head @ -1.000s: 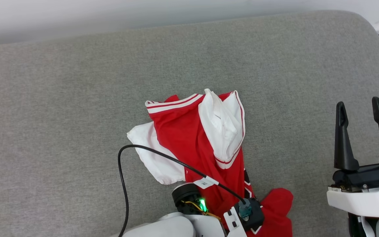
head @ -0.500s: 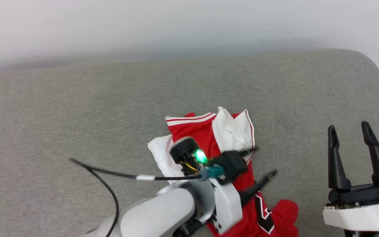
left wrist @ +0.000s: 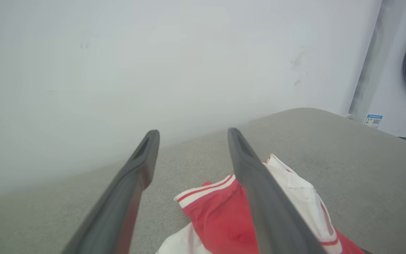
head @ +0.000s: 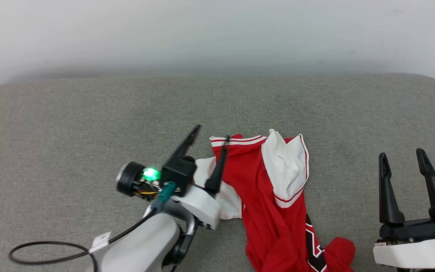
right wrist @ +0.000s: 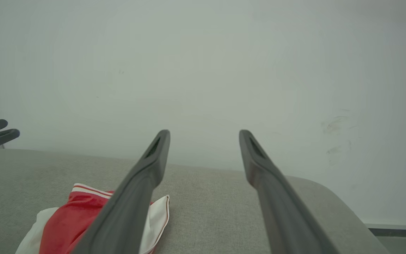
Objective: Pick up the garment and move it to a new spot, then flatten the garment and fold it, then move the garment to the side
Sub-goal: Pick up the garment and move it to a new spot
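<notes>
Most of the task is remaining, we are judging: the garment (head: pixel 263 189) is lying crumpled on the grey cushion (head: pixel 70 124), unflattened, unfolded, with left tool (head: pixel 212 134) and right tool (head: pixel 401 153) gaping wide, empty.

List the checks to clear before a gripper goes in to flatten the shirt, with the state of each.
1. Left gripper open, nothing between its fingers: ok.
2. Right gripper open and empty, off to the shirt's right: ok.
3. Shirt lying on the grey cushion, held by neither gripper: ok.
4. Shirt flat: not ok. It is bunched, with a white sleeve folded over the red body.
5. Whole shirt in sight: not ok. Its near end runs off the head view's bottom edge.
6. Left arm's black cable clear of the shirt: ok. It loops on the cushion to the left.
</notes>
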### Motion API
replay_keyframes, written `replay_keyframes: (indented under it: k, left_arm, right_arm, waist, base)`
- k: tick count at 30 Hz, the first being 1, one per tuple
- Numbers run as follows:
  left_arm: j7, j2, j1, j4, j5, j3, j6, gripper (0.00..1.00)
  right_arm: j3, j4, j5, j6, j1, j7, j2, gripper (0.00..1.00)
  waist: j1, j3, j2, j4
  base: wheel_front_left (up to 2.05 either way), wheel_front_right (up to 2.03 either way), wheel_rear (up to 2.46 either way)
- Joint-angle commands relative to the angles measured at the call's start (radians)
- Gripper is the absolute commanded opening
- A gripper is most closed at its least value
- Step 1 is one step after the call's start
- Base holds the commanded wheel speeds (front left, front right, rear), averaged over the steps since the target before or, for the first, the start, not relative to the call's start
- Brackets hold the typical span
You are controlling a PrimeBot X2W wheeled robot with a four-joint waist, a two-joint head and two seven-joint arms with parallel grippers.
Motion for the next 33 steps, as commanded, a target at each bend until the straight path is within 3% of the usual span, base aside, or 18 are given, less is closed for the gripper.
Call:
replay_keyframes:
  k: [1, 7, 14, 23, 33]
  left_arm:
    - [-0.007, 0.011, 0.044, -0.034, 0.042, 0.066, 0.033, 1.0]
    - [-0.005, 0.012, 0.169, -0.109, 0.12, 0.22, 0.074, 1.0]
    - [-0.005, -0.018, 0.344, -0.183, 0.219, 0.415, 0.057, 1.0]
    - [-0.005, -0.087, 0.512, -0.202, 0.328, 0.576, -0.019, 1.0]
    - [-0.005, -0.162, 0.593, -0.188, 0.398, 0.665, -0.137, 1.0]
  right_arm:
    - [0.0, 0.005, 0.001, -0.001, 0.013, -0.002, 0.001, 1.0]
    - [0.0, 0.011, 0.006, -0.001, 0.016, -0.002, 0.001, 1.0]
    - [-0.003, 0.023, 0.024, -0.001, 0.038, -0.002, 0.001, 1.0]
    - [-0.013, 0.057, 0.089, -0.001, 0.071, -0.002, 0.001, 1.0]
    - [-0.014, 0.083, 0.115, -0.001, 0.099, -0.002, 0.001, 1.0]
  waist:
    - [0.0, -0.002, 0.0, 0.005]
    - [0.0, -0.013, 0.0, 0.007]
    - [0.0, -0.041, 0.0, 0.004]
    - [0.0, -0.075, 0.0, 0.002]
    - [0.0, -0.093, 0.0, 0.007]
  base:
    - [0.0, 0.0, 0.0]
    - [0.0, 0.0, 0.0]
    - [0.0, 0.0, 0.0]
    - [0.0, 0.0, 0.0]
    - [0.0, 0.0, 0.0]
